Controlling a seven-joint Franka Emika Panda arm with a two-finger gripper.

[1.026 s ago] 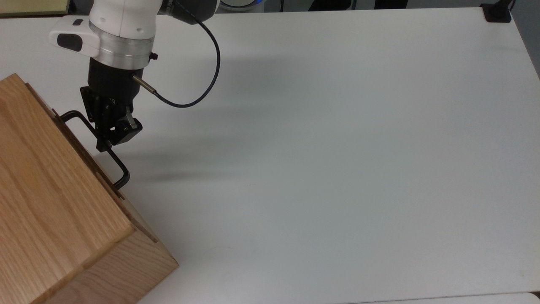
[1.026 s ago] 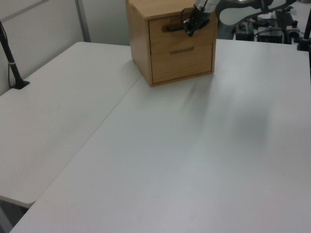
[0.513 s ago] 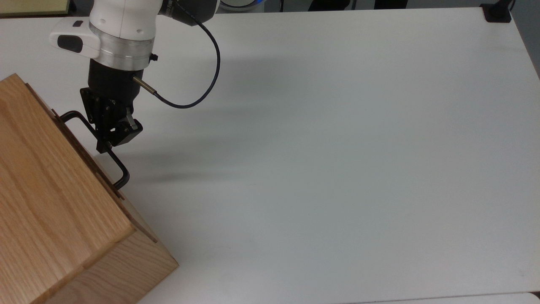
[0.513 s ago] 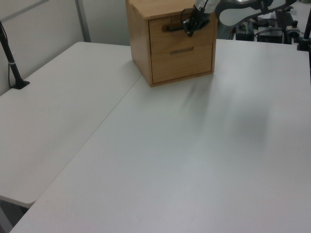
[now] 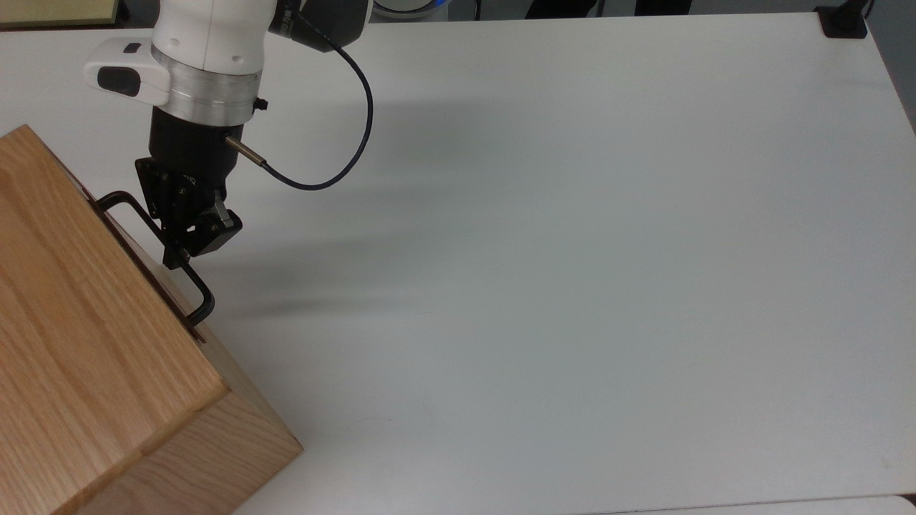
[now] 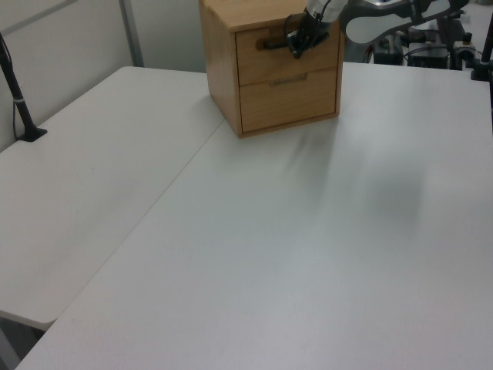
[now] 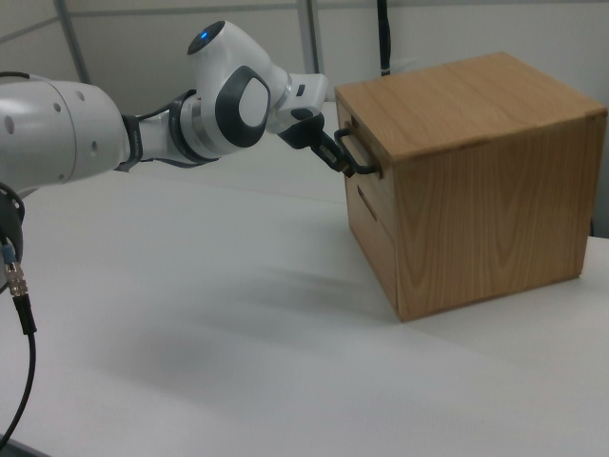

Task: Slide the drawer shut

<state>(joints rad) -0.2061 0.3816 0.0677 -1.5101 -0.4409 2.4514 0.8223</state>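
Observation:
The drawer (image 6: 258, 65) is the upper one in an oak cabinet (image 5: 86, 343). Its wooden front sits almost flush with the cabinet face. A black U-shaped handle (image 5: 204, 304) sticks out from the front toward the top view's right. My gripper (image 5: 182, 250) reaches down from the white arm and is shut on the handle's bar near its middle. In the left view my gripper (image 6: 295, 48) hides the right part of the handle (image 6: 269, 44). In the right view my gripper (image 7: 335, 152) meets the handle (image 7: 360, 164) from the right view's left.
A second drawer (image 6: 289, 100) sits shut below the first. The cabinet stands on a wide white table (image 5: 572, 250) with open surface toward the top view's right. A black cable (image 5: 343, 157) loops off the wrist. A black clamp post (image 6: 15, 85) stands at the left view's left edge.
My gripper and the handle have shifted slightly toward the cabinet, down in the top view. The drawer front has slid further in, so less of its edge shows.

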